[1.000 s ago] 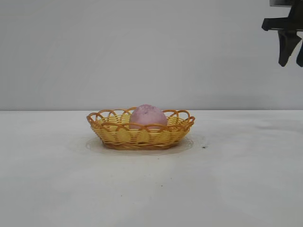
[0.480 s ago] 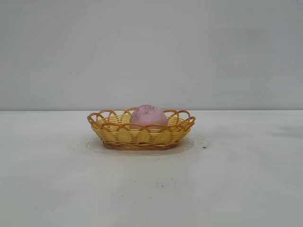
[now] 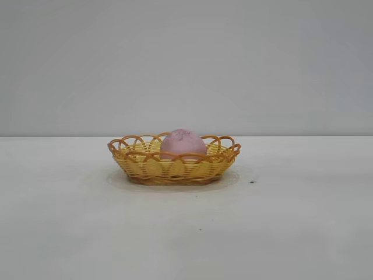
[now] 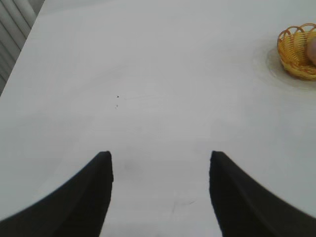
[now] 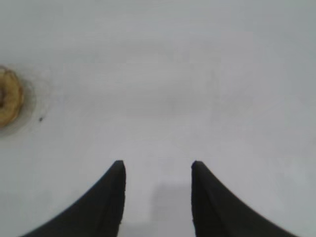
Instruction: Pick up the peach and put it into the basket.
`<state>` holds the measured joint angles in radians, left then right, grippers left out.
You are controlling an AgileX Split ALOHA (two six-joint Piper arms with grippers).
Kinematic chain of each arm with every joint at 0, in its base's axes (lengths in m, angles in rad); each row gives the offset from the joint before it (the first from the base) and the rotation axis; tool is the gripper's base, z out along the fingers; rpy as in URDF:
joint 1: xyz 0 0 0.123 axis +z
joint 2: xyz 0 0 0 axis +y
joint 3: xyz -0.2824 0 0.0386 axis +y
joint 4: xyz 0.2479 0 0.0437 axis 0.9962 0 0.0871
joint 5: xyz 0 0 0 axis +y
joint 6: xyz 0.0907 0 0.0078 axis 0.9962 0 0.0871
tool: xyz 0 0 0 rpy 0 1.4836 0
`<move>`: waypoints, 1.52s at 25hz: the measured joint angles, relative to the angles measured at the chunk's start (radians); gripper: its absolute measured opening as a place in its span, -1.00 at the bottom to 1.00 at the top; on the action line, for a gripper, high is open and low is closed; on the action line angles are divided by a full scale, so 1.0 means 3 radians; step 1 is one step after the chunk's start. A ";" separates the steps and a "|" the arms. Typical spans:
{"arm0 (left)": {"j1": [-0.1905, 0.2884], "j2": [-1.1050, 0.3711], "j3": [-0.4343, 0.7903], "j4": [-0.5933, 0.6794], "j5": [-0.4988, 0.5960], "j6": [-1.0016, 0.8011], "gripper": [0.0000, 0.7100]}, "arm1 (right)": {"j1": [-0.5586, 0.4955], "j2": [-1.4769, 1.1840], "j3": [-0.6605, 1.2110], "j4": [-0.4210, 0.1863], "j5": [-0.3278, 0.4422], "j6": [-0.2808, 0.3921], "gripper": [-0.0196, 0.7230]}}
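The dusty-pink peach (image 3: 183, 144) lies inside the yellow wicker basket (image 3: 175, 168) at the middle of the white table in the exterior view. Neither arm shows in that view. My left gripper (image 4: 160, 157) is open and empty over bare table, with the basket (image 4: 295, 52) far off at the edge of its view and a sliver of the peach (image 4: 312, 51) showing. My right gripper (image 5: 157, 165) is open and empty over bare table, with the basket (image 5: 9, 103) far off to one side.
A small dark speck (image 3: 252, 181) lies on the table right of the basket. A ribbed grey surface (image 4: 12, 29) borders the table in the left wrist view.
One second ago my right gripper hung at the top right of the exterior view; it has since left that view. The peach and basket have not moved.
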<state>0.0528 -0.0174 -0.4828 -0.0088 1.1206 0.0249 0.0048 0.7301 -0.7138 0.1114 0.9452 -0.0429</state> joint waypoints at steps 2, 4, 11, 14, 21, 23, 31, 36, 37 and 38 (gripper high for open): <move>0.0000 0.0000 0.0000 0.0000 0.0000 0.0000 0.06 | 0.0000 -0.0476 0.0147 0.0000 0.0236 0.0000 -0.23; 0.0000 0.0000 0.0000 0.0000 0.0000 0.0000 0.06 | 0.0000 -0.0862 0.0261 0.0000 0.0404 0.0000 -0.23; 0.0000 0.0000 0.0000 0.0000 0.0000 0.0000 0.06 | 0.0000 -0.1738 0.0678 -0.0043 0.0727 -0.0028 -0.23; 0.0000 0.0000 0.0000 0.0000 0.0000 0.0000 0.06 | 0.0000 -0.2066 0.0724 -0.0042 0.0656 -0.0135 -0.23; 0.0000 -0.0008 0.0000 0.0000 0.0000 0.0000 0.06 | 0.0000 -0.2487 0.0752 -0.0042 0.0661 -0.0203 -0.23; 0.0000 -0.0008 0.0000 0.0000 0.0000 0.0000 0.06 | 0.0000 -0.2487 0.0752 -0.0042 0.0661 -0.0227 -0.23; 0.0000 -0.0008 0.0000 0.0000 0.0000 0.0000 0.06 | 0.0000 -0.2487 0.0752 0.0031 0.0661 -0.0170 -0.23; 0.0000 -0.0008 0.0000 0.0000 0.0000 0.0000 0.06 | 0.0000 -0.2487 0.0752 0.0105 0.0661 -0.0147 -0.23; 0.0000 -0.0008 0.0000 0.0000 0.0000 0.0000 0.06 | 0.0000 -0.2487 0.0752 0.0107 0.0661 -0.0147 -0.23; 0.0000 -0.0008 0.0000 0.0000 0.0000 0.0000 0.06 | 0.0000 -0.2487 0.0752 0.0107 0.0661 -0.0147 -0.23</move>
<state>0.0528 -0.0197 -0.4828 -0.0088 1.1206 0.0249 0.0048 -0.0161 -0.4881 0.1435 1.1434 -0.0870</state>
